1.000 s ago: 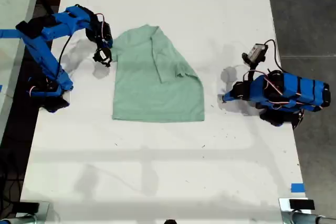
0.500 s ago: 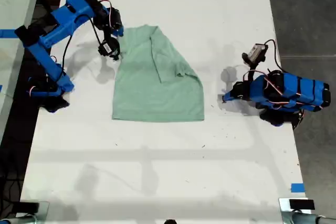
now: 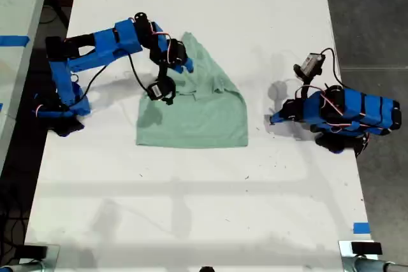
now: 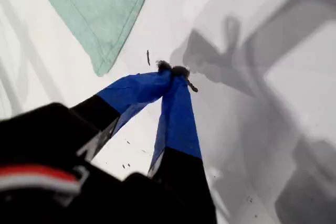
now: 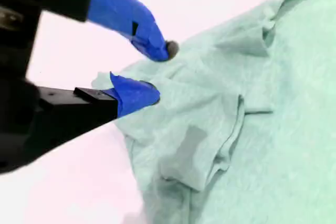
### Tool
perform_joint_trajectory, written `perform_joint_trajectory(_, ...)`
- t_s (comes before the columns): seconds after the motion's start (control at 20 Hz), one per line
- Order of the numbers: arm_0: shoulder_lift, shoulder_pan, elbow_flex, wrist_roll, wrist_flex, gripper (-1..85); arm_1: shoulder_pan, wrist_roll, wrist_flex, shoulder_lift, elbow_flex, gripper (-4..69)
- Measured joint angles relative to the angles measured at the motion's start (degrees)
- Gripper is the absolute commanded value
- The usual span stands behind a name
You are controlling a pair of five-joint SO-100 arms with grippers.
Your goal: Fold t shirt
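Mint-green fabric: the t shirt lies partly folded on the white table, a little toward the exterior view's left of centre. One side is doubled over, giving a slanted edge that runs down toward the exterior view's right; the bottom hem is straight. In the second wrist view the cloth shows bunched folds and a seam line near the tips.

My second gripper is over the shirt's upper part, near its folded edge. Jaws apart, blue fingertips spread with cloth showing in the gap; nothing clamped. In the exterior view this gripper hangs from the arm based at that view's left, reaching across onto the garment.

My first gripper has its tips together, pressed closed on nothing, over bare table. A corner of the shirt lies near it but apart. In the exterior view that gripper belongs to the arm folded low at the view's right, tips pointing toward the shirt, well clear of its edge.

Blue tape piece sits at the table's lower edge on the exterior view's right.
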Motion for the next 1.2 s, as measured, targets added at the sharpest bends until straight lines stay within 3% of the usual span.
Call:
perform_joint_trajectory(0.25,27.42,-5.1,8.96,2.46,3.96,-0.2,0.0,0.0,0.0,0.0,0.0,-0.5)
perform_joint_trajectory(0.35,44.65,-3.08,26.02,0.18,-2.37,-0.2,0.0,0.0,0.0,0.0,0.0,-0.5)
perform_joint_trajectory(0.5,77.43,8.44,64.34,-7.91,-19.78,-0.2,0.0,0.0,0.0,0.0,0.0,-0.5)
perform_joint_trajectory(0.55,89.82,11.25,77.96,-10.02,-21.88,-0.2,0.0,0.0,0.0,0.0,0.0,-0.5)
perform_joint_trajectory(0.7,117.77,13.8,105.03,-11.34,-19.95,-0.2,-0.09,0.0,0.0,0.0,0.0,-0.5)
perform_joint_trajectory(1.2,121.46,14.24,108.37,-11.51,-19.07,-0.1,-0.09,0.18,0.0,0.0,0.0,-0.5)
